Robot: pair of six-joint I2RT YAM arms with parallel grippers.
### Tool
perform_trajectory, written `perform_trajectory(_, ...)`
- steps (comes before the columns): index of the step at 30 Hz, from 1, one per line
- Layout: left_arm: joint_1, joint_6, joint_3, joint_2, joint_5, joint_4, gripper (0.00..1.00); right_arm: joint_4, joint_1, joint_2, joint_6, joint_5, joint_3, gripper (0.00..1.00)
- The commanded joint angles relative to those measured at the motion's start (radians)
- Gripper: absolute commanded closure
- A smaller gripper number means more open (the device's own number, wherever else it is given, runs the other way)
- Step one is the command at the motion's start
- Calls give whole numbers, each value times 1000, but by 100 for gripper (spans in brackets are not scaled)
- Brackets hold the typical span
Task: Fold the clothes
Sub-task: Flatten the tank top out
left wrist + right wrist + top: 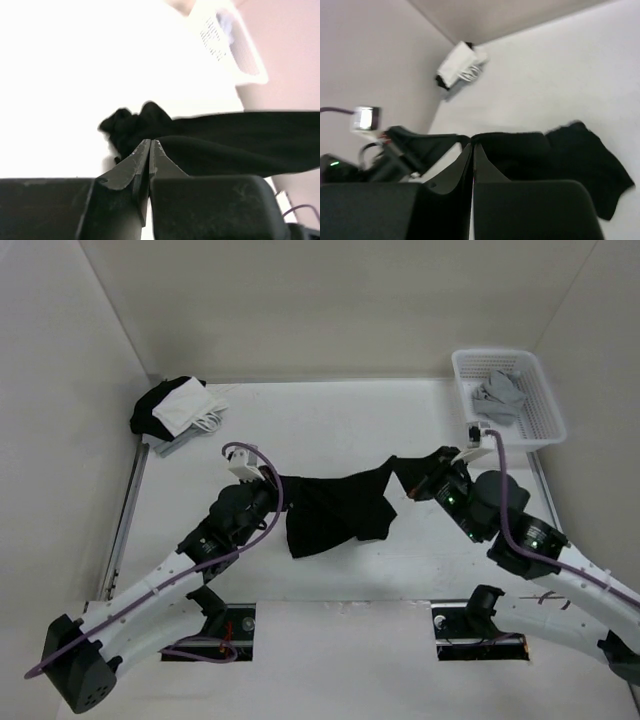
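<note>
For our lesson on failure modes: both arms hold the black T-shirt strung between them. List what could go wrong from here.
1. The left gripper and right gripper seem to pinch the T-shirt only at their fingertips, so the thin cloth could slip out.
2. The T-shirt hangs bunched and lopsided, so it may land creased and fold crooked.

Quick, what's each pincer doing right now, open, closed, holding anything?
Left pincer: closed, pinching one end of the black T-shirt.
Right pincer: closed, pinching the other end.
</note>
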Motion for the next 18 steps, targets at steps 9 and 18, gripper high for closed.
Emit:
perform_trajectory(9,39,133,426,-147,-45,-77,99,99,513,202,-601,273,690,99)
perform_trajectory(18,39,187,503,-218,-124,-133,99,176,492,173,-666,315,627,99)
